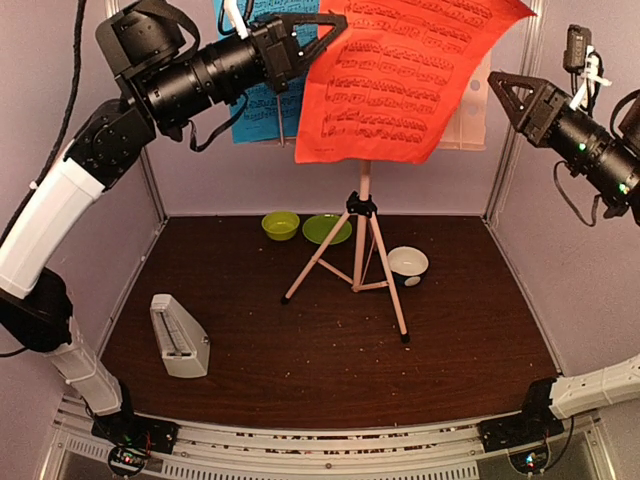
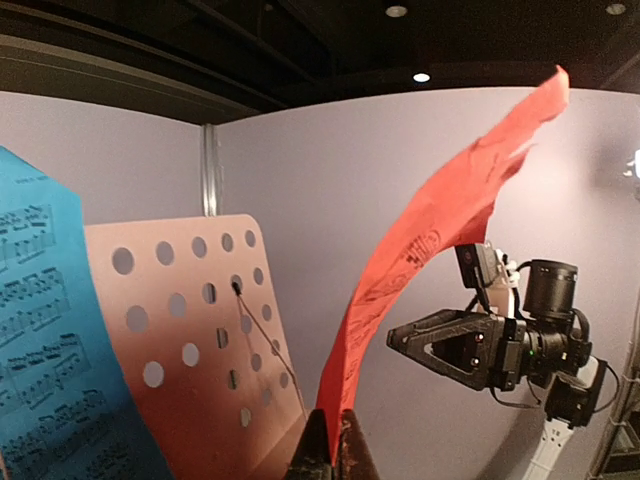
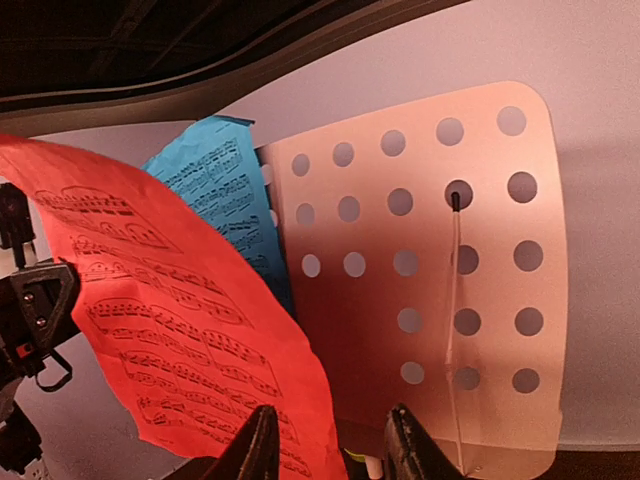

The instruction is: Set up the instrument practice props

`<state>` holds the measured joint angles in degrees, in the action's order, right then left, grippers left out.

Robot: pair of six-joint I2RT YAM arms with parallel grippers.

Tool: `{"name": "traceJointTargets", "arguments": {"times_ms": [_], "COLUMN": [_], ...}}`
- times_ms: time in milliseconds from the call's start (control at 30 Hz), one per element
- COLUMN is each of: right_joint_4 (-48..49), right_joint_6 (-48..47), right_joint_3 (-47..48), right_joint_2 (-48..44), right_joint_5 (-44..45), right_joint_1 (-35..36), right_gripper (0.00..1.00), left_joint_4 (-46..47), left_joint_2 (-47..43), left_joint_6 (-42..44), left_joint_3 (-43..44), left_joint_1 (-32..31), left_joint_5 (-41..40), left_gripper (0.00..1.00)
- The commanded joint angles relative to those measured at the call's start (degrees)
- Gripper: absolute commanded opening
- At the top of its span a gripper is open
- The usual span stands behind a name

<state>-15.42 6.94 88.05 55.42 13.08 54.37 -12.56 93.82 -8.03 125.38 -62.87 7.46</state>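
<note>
The red sheet-music page (image 1: 400, 80) hangs curled in the air in front of the pale pink perforated music stand (image 1: 362, 250). My left gripper (image 1: 338, 22) is shut on the page's upper left edge. From the left wrist, the page (image 2: 430, 250) rises out of the closed gripper (image 2: 340, 432), beside the stand's plate (image 2: 190, 340). The blue page (image 1: 255, 110) rests on the plate's left side. My right gripper (image 1: 496, 84) is open just right of the red page and holds nothing. Its wrist view shows the red page (image 3: 170, 320), blue page (image 3: 220, 190) and plate (image 3: 420, 270) beyond the gripper (image 3: 330, 428). The white metronome (image 1: 178, 337) stands front left.
A green bowl (image 1: 280, 225) and a green plate (image 1: 326, 229) lie at the back behind the tripod legs. A small white bowl (image 1: 408, 262) sits by the right leg. Lilac walls with metal posts close in the table on three sides.
</note>
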Motion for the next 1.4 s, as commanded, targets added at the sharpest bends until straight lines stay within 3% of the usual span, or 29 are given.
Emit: {"name": "traceJointTargets", "arguments": {"times_ms": [0,167,300,600,800,933,1033,1167,1367], "right_joint_4": [-5.51,-16.16,-21.24,-19.88,-20.04,-19.79,-18.92,-15.09,-10.59], "right_joint_6": [0.08,3.38,8.50,14.77,16.25,16.26,16.06,14.76,12.41], "right_joint_3": [11.77,26.22,33.88,37.54,37.55,37.14,35.53,31.46,25.81], "right_joint_2": [6.25,16.34,22.75,29.03,30.22,29.97,29.11,26.89,24.45], "right_joint_5": [7.51,7.02,2.06,-8.94,-8.42,-7.25,-6.70,-7.73,-10.02], "right_joint_1": [-4.73,-9.53,-13.77,-17.19,-17.17,-17.20,-17.19,-17.19,-17.27], "right_gripper": [0.37,0.39,0.40,0.42,0.40,0.30,0.15,0.02,0.00], "left_joint_4": [6.77,3.05,5.75,7.99,8.73,10.57,12.27,10.76,12.21], "left_joint_2": [3.51,12.25,12.75,12.70,12.58,12.53,12.56,13.63,13.96], "left_joint_6": [-0.31,-2.85,-4.06,-2.86,-2.27,-1.55,-1.20,-1.62,-3.39], "left_joint_3": [6.27,20.92,20.03,18.46,16.69,16.31,15.98,17.97,16.93], "left_joint_1": [2.11,3.84,4.71,5.48,5.48,5.48,5.48,5.48,5.48], "left_joint_5": [-13.02,-19.08,-21.64,-21.17,-22.94,-24.29,-24.78,-26.45,-26.44], "left_gripper": [0.00,0.00,0.00,0.00,0.00,0.00,0.00,0.00,0.00]}}
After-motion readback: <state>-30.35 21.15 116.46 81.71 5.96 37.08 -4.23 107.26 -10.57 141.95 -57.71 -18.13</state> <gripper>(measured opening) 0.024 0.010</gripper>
